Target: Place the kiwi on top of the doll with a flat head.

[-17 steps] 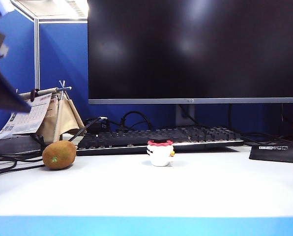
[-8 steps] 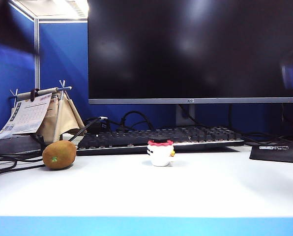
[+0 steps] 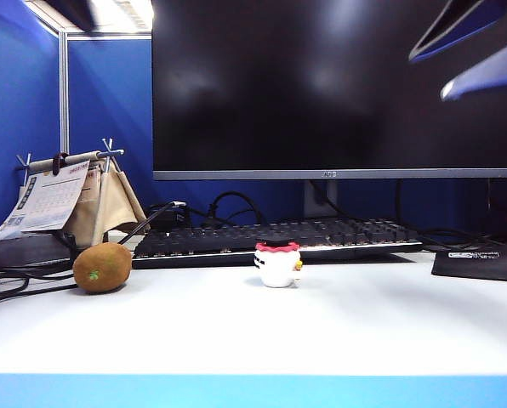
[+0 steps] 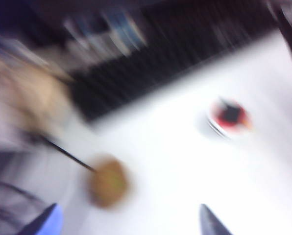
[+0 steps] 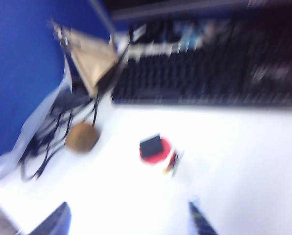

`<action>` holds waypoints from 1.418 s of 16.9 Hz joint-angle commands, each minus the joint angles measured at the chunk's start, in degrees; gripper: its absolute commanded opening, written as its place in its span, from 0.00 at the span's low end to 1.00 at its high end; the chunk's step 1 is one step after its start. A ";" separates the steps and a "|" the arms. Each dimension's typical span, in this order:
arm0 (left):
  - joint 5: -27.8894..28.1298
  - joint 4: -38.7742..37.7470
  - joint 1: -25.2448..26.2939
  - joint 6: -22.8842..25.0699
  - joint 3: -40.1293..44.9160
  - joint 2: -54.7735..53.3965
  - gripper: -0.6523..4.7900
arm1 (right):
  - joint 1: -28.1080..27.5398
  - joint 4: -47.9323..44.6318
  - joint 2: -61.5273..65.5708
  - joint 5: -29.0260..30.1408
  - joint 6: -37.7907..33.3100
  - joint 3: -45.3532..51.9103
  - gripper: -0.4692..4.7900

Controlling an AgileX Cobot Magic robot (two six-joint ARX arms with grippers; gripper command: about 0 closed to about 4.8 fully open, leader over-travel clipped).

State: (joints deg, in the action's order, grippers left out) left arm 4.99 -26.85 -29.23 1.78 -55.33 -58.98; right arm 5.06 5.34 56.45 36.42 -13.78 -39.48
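Exterior view first: compared with a second ago, the dark blurred shape that filled the upper left corner is gone, and two blue fingers of the right pincer (image 3: pixel 479 51) now poke in at the 1 o'clock corner, high above the desk (image 3: pixel 338 331) and spread apart. A half second back that corner only had a faint blur. The kiwi (image 3: pixel 102 267) and the doll with a flat head (image 3: pixel 277 264) haven't budged. One kiwi at about 9 o'clock on the desk, one doll near the centre, well apart from each other. Behind them: one keyboard (image 3: pixel 279 239), one monitor (image 3: pixel 332 85), one desk calendar (image 3: pixel 54 195) at the left, one dark mouse pad (image 3: pixel 481 262) at 3 o'clock.

Left wrist view, super blurry: the left pincer (image 4: pixel 129 224) shows two finger tips at the 6 o'clock edge, wide apart, nothing between them. One kiwi (image 4: pixel 108 181) sits just above the gap toward 7 o'clock, one doll (image 4: pixel 229 117) off at 3 o'clock, both on the white desk (image 4: pixel 170 166).

Right wrist view, also blurry: the right pincer (image 5: pixel 129 220) tips are wide apart and empty too. One doll (image 5: pixel 156 148) near centre with its black top up, one kiwi (image 5: pixel 81 137) at 9 o'clock next to the cables (image 5: pixel 48 142), one keyboard (image 5: pixel 209 78) along 12 o'clock.
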 commanded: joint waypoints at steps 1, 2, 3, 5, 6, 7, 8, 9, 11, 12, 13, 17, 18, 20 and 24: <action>-9.49 -6.78 4.76 -6.99 -8.48 -13.60 0.88 | 0.24 2.34 0.79 2.16 0.55 -0.66 0.66; -7.19 -10.19 5.11 -6.64 -11.50 -17.42 0.94 | 0.24 2.34 0.76 2.27 0.55 -0.68 0.67; -5.64 -14.75 5.95 -6.64 -15.58 -22.16 0.98 | 0.31 2.97 0.76 4.26 0.52 -0.70 0.67; -7.19 -18.60 6.95 -6.78 -19.91 -27.30 0.98 | 2.78 4.35 0.74 4.79 0.55 -0.70 0.67; -7.32 -19.69 6.95 -6.75 -21.92 -29.79 0.98 | 4.52 4.94 0.76 4.42 0.55 -0.70 0.67; -7.17 -20.33 6.95 -6.73 -24.06 -32.52 0.98 | 6.38 5.18 0.76 4.20 0.57 -0.68 0.67; -7.17 -21.97 6.97 -6.73 -27.41 -36.33 0.98 | 9.81 5.16 0.76 4.02 0.55 -0.68 0.67; -7.02 -22.86 6.99 -6.73 -28.87 -38.01 0.99 | 12.11 5.27 0.76 3.30 0.57 -0.68 0.67; -4.61 -23.26 6.99 -6.71 -29.75 -40.22 1.00 | 14.99 5.99 0.76 2.82 2.56 -0.68 0.67; -2.97 -23.39 7.06 -6.71 -29.73 -41.44 1.00 | 16.44 7.06 0.76 2.12 3.19 -0.68 0.69; -1.99 -24.57 8.70 -6.75 -29.70 -42.73 1.00 | 17.75 8.96 0.76 -0.35 3.80 -0.68 0.72; -2.36 -24.24 10.64 -15.39 -29.68 -44.89 1.00 | 17.84 13.81 0.74 -3.30 7.96 -0.63 0.73; -4.07 -23.93 10.64 -16.87 -29.68 -45.55 1.00 | 17.81 13.92 0.74 -3.56 8.07 -0.63 0.73; -6.45 -23.39 10.47 -18.03 -29.66 -46.64 1.00 | 17.81 13.60 0.79 -3.96 8.44 -0.63 0.73; -6.16 -24.39 10.43 -19.34 -29.66 -49.66 1.00 | 17.81 13.46 0.79 -4.83 9.99 -0.63 0.73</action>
State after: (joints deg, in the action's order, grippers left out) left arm -1.34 -51.03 -18.81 -17.39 -84.82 -108.68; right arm 22.81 19.57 57.43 31.75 -4.47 -39.72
